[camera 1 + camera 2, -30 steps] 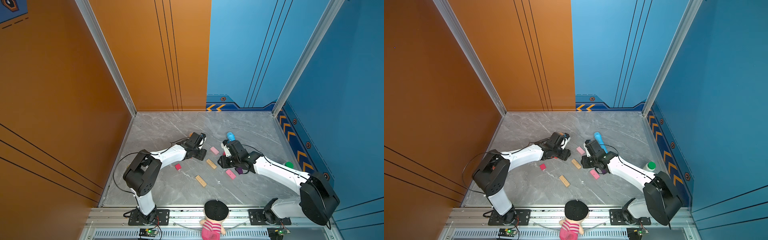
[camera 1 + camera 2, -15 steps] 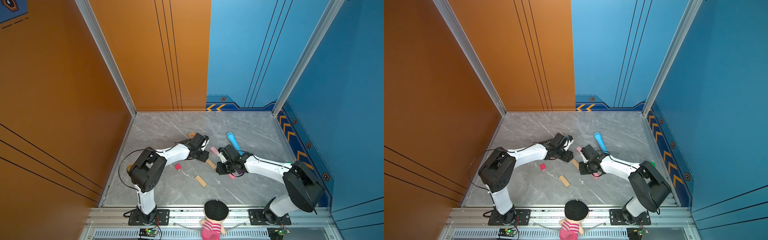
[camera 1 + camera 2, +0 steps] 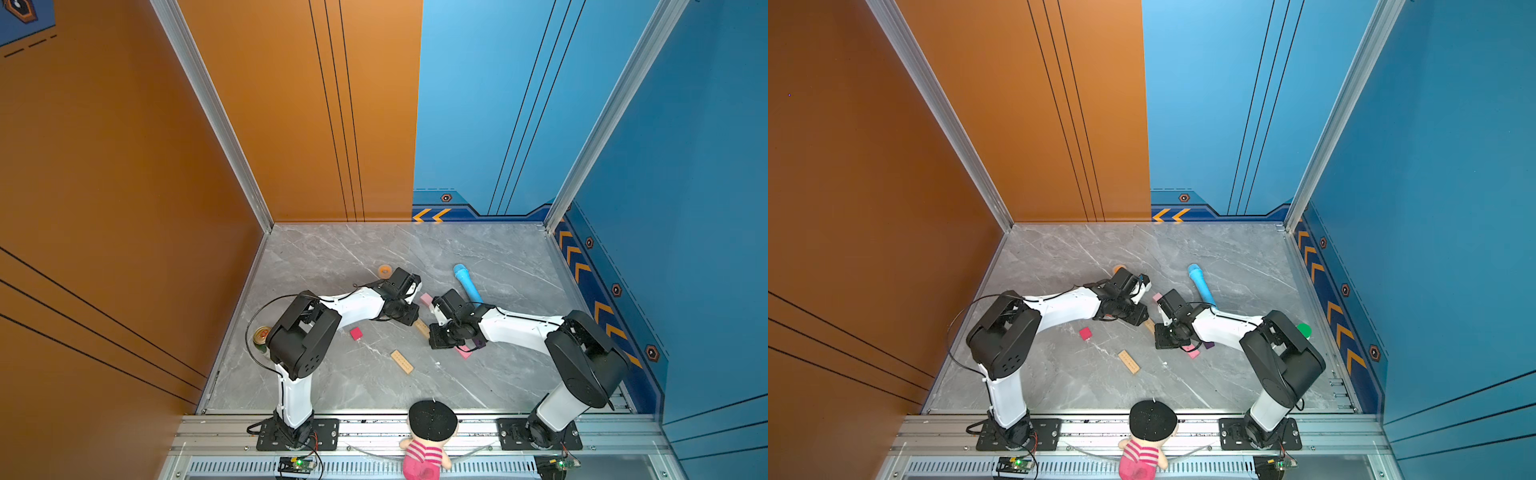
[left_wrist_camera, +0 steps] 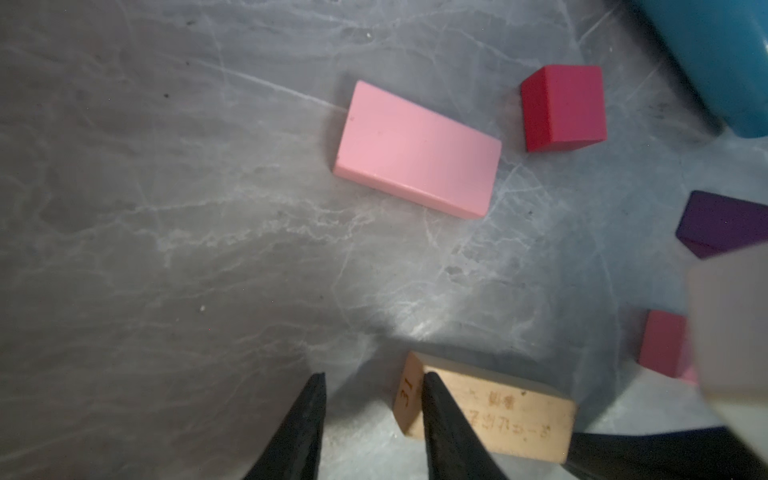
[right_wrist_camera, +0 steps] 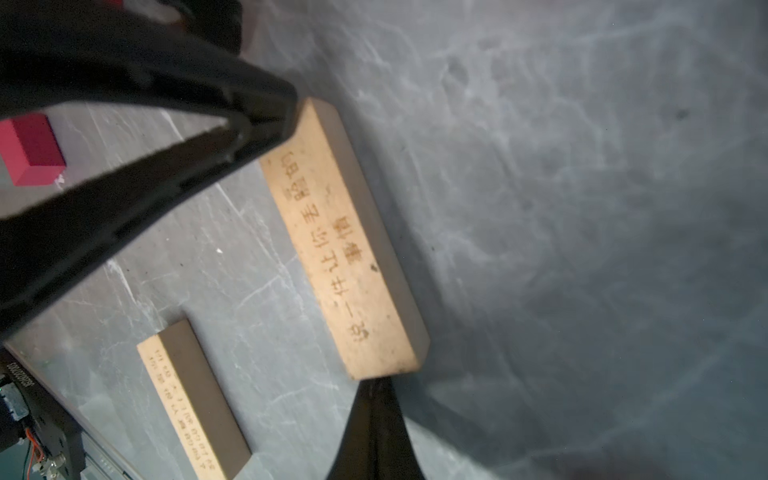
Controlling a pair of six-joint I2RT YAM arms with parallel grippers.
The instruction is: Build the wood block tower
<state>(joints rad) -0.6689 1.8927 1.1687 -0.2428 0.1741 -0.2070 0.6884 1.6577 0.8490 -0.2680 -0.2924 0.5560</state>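
1. Left wrist view: left gripper [image 4: 374,380] parted, nothing grasped, bare floor [image 4: 166,208] and the numbered end of a tan slab in the gap; one finger [image 4: 449,424] overlapping that slab [image 4: 511,415].
2. Right wrist view: right gripper [image 5: 376,388] clenched, fingers pressed together and empty, tip right at the near end of the same tan slab, which lies flat.
3. Same view: second tan slab [image 5: 195,399] lying apart and roughly alongside; magenta cube [image 5: 31,149] farther off.
4. Left wrist view again: pink brick [image 4: 415,149] lying flat, red block [image 4: 561,108] just beside it, purple piece [image 4: 723,224] cut off at the edge, blue tube [image 4: 727,62] in a corner.
5. Both top views: tan slab between the two grippers at mid-floor; second pink brick [image 3: 463,353] partly under the right arm [image 3: 511,328]; every visible block lying singly on the floor.
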